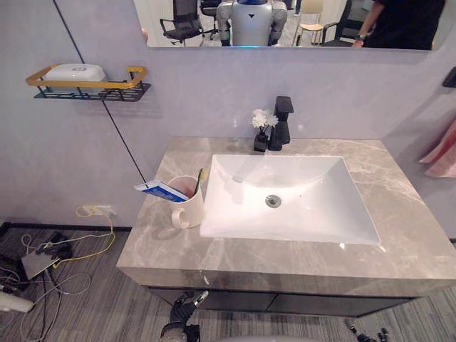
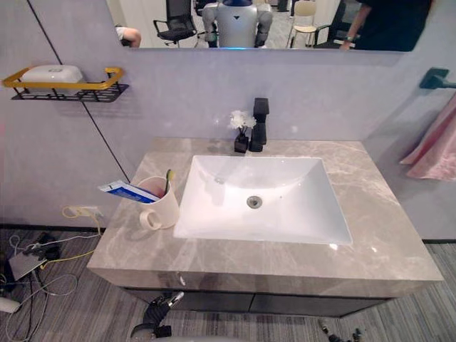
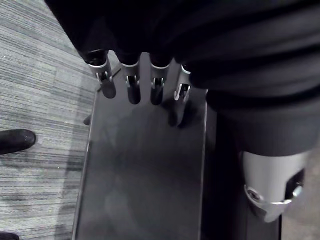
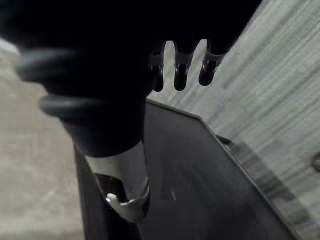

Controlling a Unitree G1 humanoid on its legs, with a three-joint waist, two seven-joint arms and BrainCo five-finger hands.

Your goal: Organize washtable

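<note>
Here's the big grey marble surface (image 1: 399,214), running wide across the wall, with the white rectangular basin (image 1: 320,214) sunk into its middle. Below it is the dark cabinet front (image 3: 145,175), and that's where both hands hang. The left hand (image 3: 132,87) is down at the surface's front edge on the left, fingers straight and slightly spread, holding nothing. The right hand (image 4: 180,75) is low on the right, fingers straight too, nothing in them.

A pink towel (image 2: 434,146) hangs on the right wall. High on the left wall is a yellow-railed shelf (image 1: 85,84) carrying a white soap box (image 1: 75,71). The black faucet (image 1: 283,121) stands upright behind the basin at its middle.

Now the pieces to tidy: a cream mug (image 1: 189,206) stands on the surface just beside the basin's left edge, handle toward the front. A blue-and-white toothpaste tube (image 1: 160,190) lies across its rim, poking out to the left. A little dark vase of white flowers (image 1: 261,132) touches the faucet's left side. Smallest of all, a toothbrush (image 1: 200,179) stands in the mug, tilted toward the basin.
</note>
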